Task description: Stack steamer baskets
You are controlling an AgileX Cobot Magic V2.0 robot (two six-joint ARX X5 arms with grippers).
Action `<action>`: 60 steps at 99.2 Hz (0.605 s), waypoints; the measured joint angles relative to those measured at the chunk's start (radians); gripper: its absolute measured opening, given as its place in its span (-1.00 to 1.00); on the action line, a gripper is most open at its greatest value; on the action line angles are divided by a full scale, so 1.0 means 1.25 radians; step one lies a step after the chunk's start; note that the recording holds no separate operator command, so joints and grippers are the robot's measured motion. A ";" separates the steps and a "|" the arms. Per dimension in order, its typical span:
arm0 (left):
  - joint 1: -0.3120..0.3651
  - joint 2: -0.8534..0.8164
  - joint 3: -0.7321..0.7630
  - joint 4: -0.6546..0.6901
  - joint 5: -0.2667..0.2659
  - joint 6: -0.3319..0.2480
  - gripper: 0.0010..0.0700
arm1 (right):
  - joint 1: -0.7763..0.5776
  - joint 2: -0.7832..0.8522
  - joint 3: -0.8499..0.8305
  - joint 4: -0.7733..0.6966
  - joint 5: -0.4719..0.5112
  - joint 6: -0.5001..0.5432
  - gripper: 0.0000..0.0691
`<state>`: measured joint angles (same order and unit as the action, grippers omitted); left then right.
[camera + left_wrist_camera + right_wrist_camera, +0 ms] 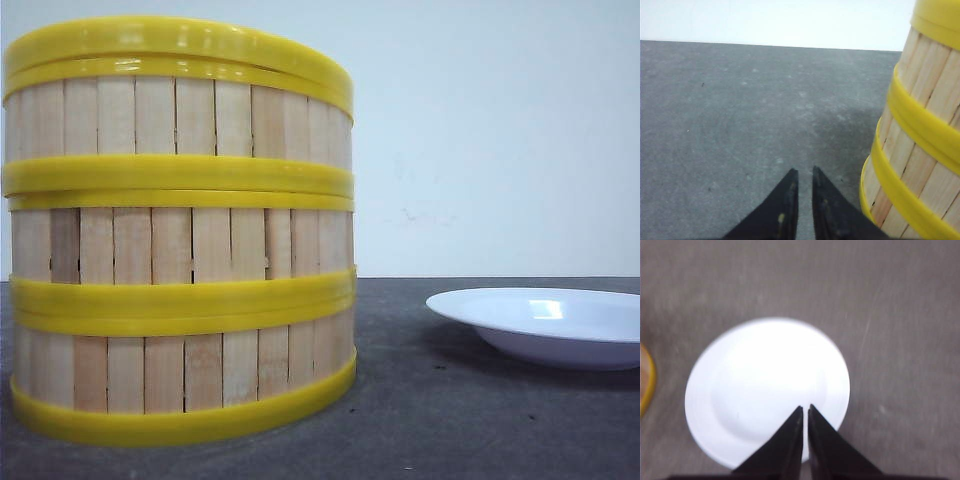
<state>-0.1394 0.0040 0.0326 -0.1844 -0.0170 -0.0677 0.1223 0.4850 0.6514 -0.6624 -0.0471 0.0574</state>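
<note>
Three steamer baskets (pixel 180 230) stand stacked beside the white plate (pixel 545 325) — my left gripper (pixel 804 175) and right gripper (pixel 805 410) both pinched together, holding nothing.

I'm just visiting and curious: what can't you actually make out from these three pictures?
- Inside of the baskets: front view is side-on, so walls hide it.
- Stack's left side: just inside the front view's edge; left wrist view shows only a slice.
- Plate: right part cut off in front view; blurred in right wrist view, partly behind the right gripper.
- Both arms: unseen in front view.
</note>
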 joint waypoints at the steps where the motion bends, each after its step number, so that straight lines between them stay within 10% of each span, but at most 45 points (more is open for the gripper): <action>1: 0.000 0.000 0.000 0.000 0.000 0.000 -0.96 | 0.000 -0.006 -0.006 0.009 0.001 0.000 -0.97; 60: 0.000 0.000 0.000 0.000 0.000 0.000 -0.96 | -0.001 -0.387 -0.500 0.383 0.016 0.001 -0.97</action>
<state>-0.1394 0.0040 0.0326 -0.1844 -0.0166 -0.0677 0.1207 0.0017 0.0261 -0.1837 -0.0269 0.0586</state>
